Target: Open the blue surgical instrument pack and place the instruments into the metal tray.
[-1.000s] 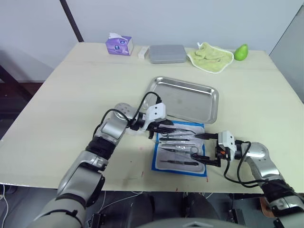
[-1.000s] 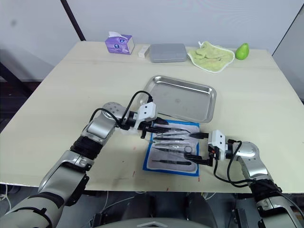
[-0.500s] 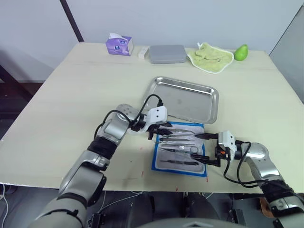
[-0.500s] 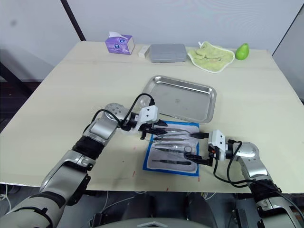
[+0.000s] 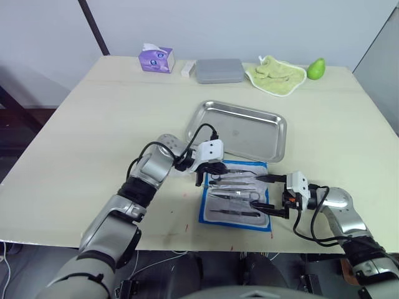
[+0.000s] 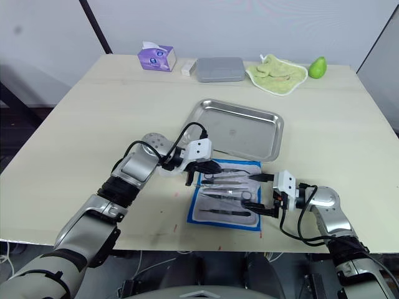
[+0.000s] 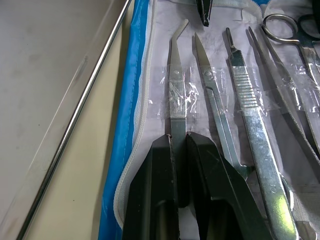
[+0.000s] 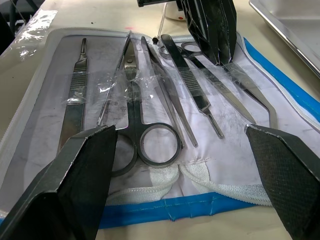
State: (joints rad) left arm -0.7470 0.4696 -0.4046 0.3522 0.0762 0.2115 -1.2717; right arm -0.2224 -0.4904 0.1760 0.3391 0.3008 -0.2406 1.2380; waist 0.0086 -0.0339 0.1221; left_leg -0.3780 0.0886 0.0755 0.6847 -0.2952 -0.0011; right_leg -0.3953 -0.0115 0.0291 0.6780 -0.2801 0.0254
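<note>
The blue surgical instrument pack (image 5: 235,195) lies open at lower centre of the head view, pale lining up, just below the near rim of the metal tray (image 5: 240,130), which sits at mid-frame. The instruments (image 8: 165,82) lie side by side under clear tape strips on the lining: scissors (image 8: 134,112), a scalpel handle (image 8: 75,95), straight forceps (image 8: 191,82) and curved-tip forceps (image 7: 177,85). The left gripper (image 7: 179,145) reaches in from the pack's left edge, its two black fingers pinched narrowly on the curved-tip forceps. The right gripper (image 5: 273,194) rests at the pack's right edge, fingers spread wide over the lining. At the top of the frame stand a purple tissue box (image 5: 156,59), a grey rectangular box (image 5: 219,70), a green cloth (image 5: 276,74) and a green pear (image 5: 316,68).
</note>
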